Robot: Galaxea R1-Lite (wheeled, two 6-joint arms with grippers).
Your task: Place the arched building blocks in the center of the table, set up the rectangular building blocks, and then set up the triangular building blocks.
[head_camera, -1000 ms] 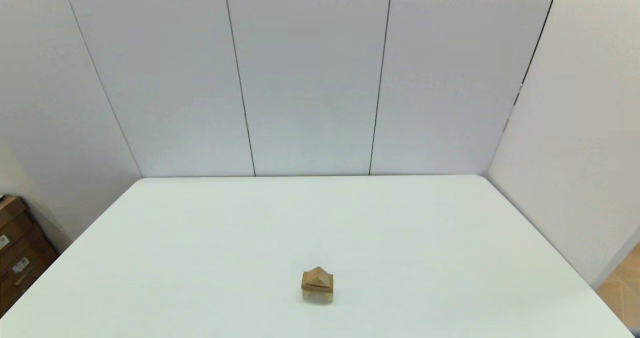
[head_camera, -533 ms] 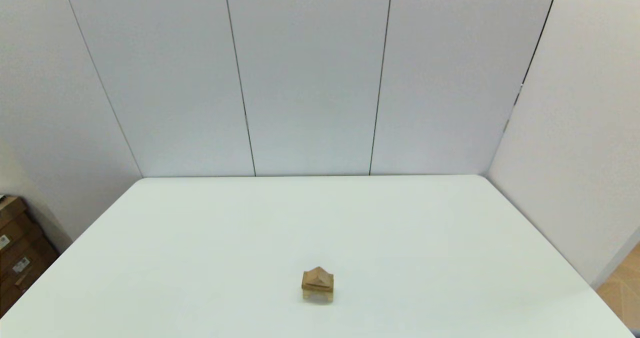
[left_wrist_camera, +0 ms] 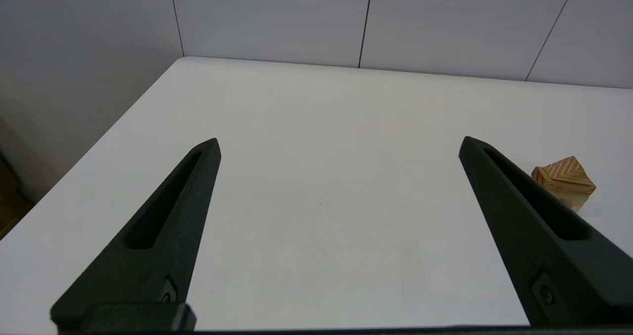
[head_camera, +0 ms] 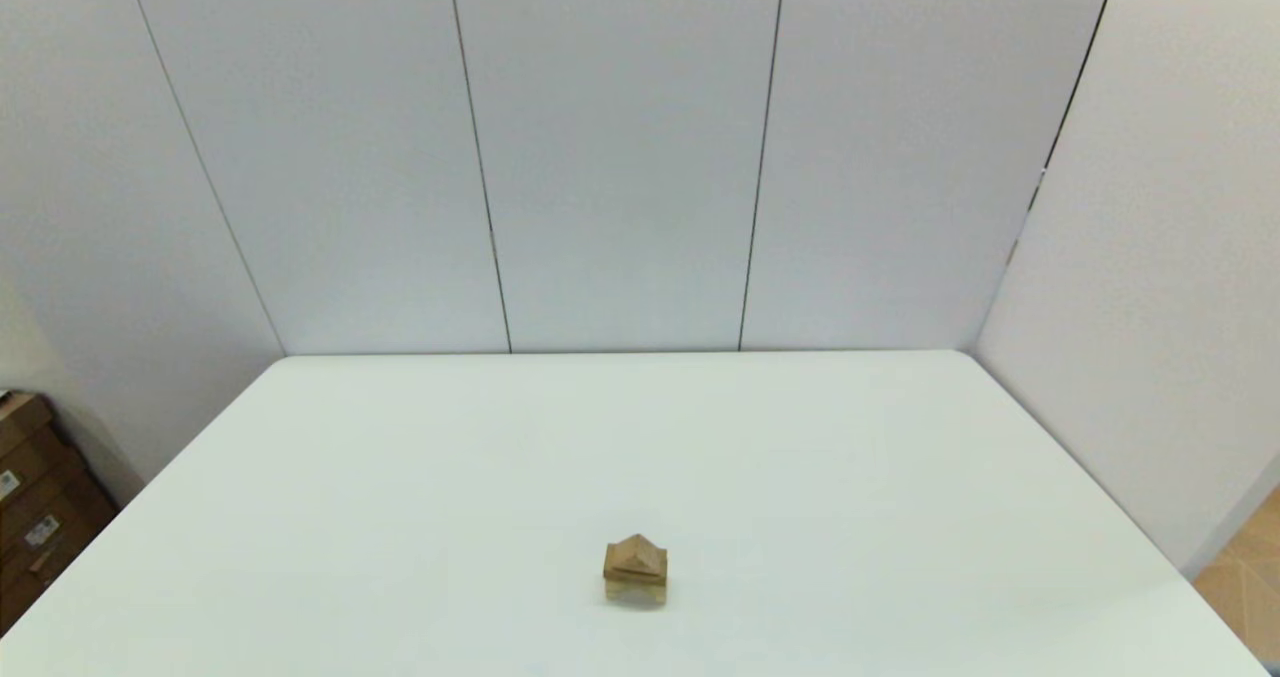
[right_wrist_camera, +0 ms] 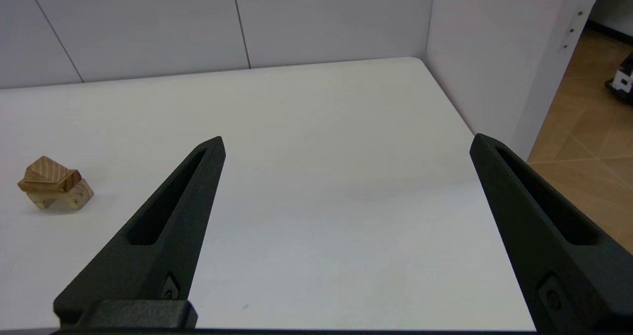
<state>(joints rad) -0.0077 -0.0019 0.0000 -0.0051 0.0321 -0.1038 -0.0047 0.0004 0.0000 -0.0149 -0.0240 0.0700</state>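
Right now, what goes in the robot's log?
stack: triangular block on rectangular block on arched block | left claw: open, parked | right claw: open, parked

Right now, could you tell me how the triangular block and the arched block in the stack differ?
The triangular block sits topmost with a peaked ridge; the arched block stands at the bottom on two short legs, resting on the table. The triangular block looks darker, the arched block paler. Both are small wooden pieces.

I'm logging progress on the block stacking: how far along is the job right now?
It looks finished. The arched block stands on the table, the rectangular block lies across it, and the triangular block sits on top as a roof. Nothing is in hand: the left claw and right claw are both open and empty, well away from the stack. Nothing seems left.
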